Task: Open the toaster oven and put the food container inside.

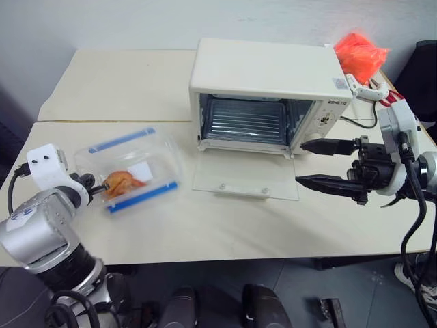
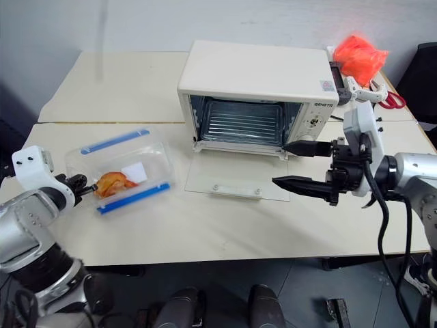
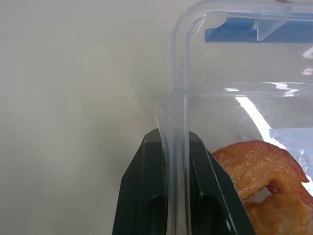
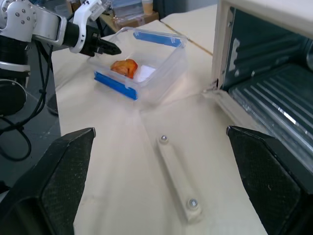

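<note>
1. The oven (image 1: 266, 89) sits in the upper middle of the head view. Its glass door (image 1: 244, 175) is dropped flat on the table (image 1: 205, 232), so the wire rack (image 1: 244, 123) inside is exposed.

2. The container (image 1: 130, 167) rests on the table at the left of the frame, well apart from the oven. Its blue clips (image 1: 142, 197) run along the near and far long sides, and a piece of orange-brown food (image 1: 121, 182) lies inside.

3. The left gripper (image 1: 101, 188) sits at the container's near-left end. In the left wrist view its two black fingers (image 3: 142, 196) are pinched on the clear rim wall (image 3: 176, 147), one inside and one outside.

4. The right gripper (image 2: 300, 166) hovers at the right of the frame, just off the door's right edge. Its fingers are spread wide and hold nothing.

5. Handling, as I judge it:
   - The box looks light, with thin, smooth, slightly flexible plastic walls.
   - A pinch on one end wall may let the far end sag or the rim bow and slip.
   - The food is loose and could slide if the box tilts.

6. Where to hold: the grip on the short end wall near the corner looks like the stiffest point available. Keeping the box level, or sliding it across the table, seems safer than a high lift.

7. Opening looks done; what remains is carrying the box over the lowered door onto the rack.
</note>
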### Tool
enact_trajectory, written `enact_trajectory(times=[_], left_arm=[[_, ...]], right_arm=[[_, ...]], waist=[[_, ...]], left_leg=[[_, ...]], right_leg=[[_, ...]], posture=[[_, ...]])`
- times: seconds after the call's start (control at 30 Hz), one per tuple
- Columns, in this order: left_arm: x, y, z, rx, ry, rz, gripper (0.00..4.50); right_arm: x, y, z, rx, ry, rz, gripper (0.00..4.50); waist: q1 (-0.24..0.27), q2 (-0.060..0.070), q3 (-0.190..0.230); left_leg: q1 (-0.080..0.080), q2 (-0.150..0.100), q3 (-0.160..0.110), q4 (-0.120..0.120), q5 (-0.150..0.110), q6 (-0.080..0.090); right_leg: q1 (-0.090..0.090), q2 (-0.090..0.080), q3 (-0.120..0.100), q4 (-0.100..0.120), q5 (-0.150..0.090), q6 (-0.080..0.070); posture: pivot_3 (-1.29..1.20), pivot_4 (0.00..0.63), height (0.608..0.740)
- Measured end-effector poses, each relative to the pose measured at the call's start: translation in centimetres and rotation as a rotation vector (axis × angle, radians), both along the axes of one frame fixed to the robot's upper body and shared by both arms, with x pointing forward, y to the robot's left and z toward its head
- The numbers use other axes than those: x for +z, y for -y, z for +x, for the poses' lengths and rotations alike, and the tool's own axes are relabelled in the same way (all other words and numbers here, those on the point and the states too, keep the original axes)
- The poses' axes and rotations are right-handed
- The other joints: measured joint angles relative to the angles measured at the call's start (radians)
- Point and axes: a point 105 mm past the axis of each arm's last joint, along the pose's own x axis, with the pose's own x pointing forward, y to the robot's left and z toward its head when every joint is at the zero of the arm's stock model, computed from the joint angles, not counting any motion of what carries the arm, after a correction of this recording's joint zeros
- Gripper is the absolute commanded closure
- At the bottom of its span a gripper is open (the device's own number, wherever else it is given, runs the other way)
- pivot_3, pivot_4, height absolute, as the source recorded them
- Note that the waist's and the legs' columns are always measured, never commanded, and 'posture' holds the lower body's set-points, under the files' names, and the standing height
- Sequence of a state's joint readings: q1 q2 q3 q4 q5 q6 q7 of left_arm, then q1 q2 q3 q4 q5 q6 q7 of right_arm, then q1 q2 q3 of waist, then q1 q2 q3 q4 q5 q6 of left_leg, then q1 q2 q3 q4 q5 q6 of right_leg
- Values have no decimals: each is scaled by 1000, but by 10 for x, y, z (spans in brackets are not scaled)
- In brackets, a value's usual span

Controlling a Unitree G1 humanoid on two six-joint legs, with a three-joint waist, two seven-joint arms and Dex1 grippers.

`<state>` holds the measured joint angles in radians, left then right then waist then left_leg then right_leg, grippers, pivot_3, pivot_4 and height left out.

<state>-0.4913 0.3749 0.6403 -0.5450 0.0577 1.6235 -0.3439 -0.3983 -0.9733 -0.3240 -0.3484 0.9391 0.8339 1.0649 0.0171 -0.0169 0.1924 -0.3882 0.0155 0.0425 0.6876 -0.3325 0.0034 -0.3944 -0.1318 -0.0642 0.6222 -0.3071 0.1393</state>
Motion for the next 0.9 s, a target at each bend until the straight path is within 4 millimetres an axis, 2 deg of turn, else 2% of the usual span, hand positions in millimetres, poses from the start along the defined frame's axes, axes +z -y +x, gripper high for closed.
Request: enact_trajectory(times=[0.17,0.33,0.43,0.63,0.9], left_arm=[[20,24,4,-270,22,46,4299],[42,68,24,-512,48,28,4299],[49,93,33,-620,27,21,4299],[54,149,54,-756,-42,-17,4299],[57,185,70,-775,-115,-12,4299]], right_arm=[[-8,5,1,-38,-11,-11,0],[-14,8,-4,-65,-10,-23,0],[-16,12,-6,-102,-11,-22,0],[-19,18,-11,-156,-6,-25,0],[-21,24,-16,-219,4,-12,0]], waist=[[10,0,0],[10,0,0],[6,0,0],[9,-1,0],[9,0,0]], left_leg=[[0,-1,-2,0,0,1],[-1,-2,-4,0,1,1],[-1,-2,-3,-1,1,1],[-1,-4,-3,-1,2,1],[0,-6,-2,-1,2,0]], right_leg=[[1,-2,0,0,0,0],[2,-2,0,-1,0,1],[1,-2,0,0,0,1],[1,-1,0,0,1,1],[1,0,0,0,1,1]], posture=[[0,150,740],[0,150,740],[0,150,740],[0,150,740],[0,150,740]])
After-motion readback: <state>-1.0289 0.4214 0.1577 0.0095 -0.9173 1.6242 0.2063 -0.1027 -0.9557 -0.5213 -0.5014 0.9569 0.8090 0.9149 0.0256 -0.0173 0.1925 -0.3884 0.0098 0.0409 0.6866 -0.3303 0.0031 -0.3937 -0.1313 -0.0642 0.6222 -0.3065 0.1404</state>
